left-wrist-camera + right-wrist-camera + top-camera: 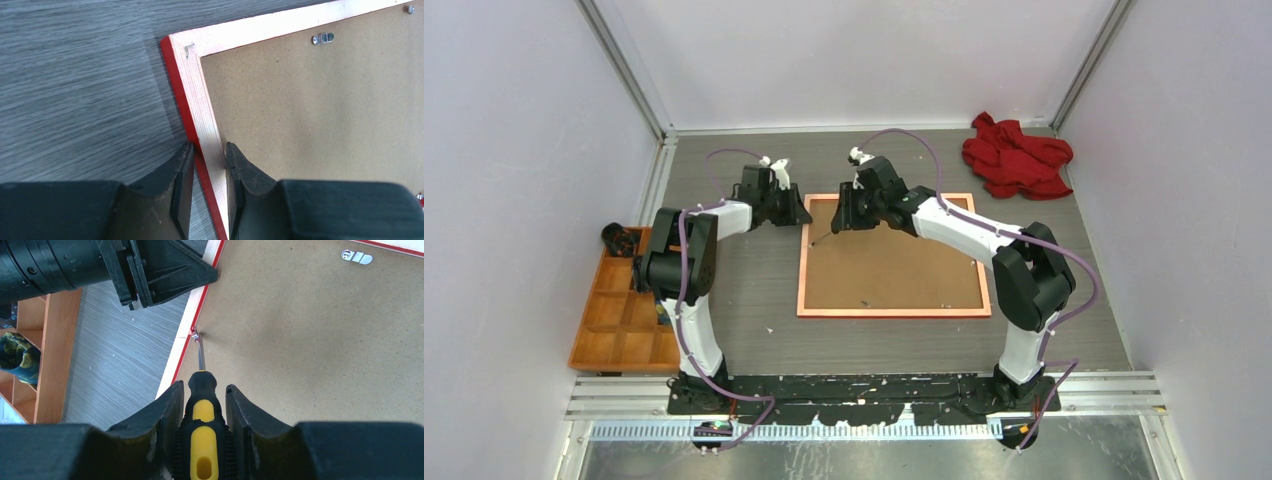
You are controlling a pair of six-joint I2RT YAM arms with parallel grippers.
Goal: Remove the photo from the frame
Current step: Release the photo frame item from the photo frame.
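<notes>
The left jaws pinch the left rim of the frame [894,313], likely steadying it; it lies face-down at the middle of the counter [754,290], backing board [894,265] up, the photo hidden beneath. The right jaws grip a screwdriver [202,412], tip at a rim tab [195,335], presumably to pry it.

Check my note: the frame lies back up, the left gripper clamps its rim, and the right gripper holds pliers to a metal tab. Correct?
One thing is wrong: the right gripper holds a screwdriver with a black and yellow handle, not pliers. The right wrist view shows its tip at the metal tab. The frame lies back up, and the left gripper clamps its rim.
</notes>
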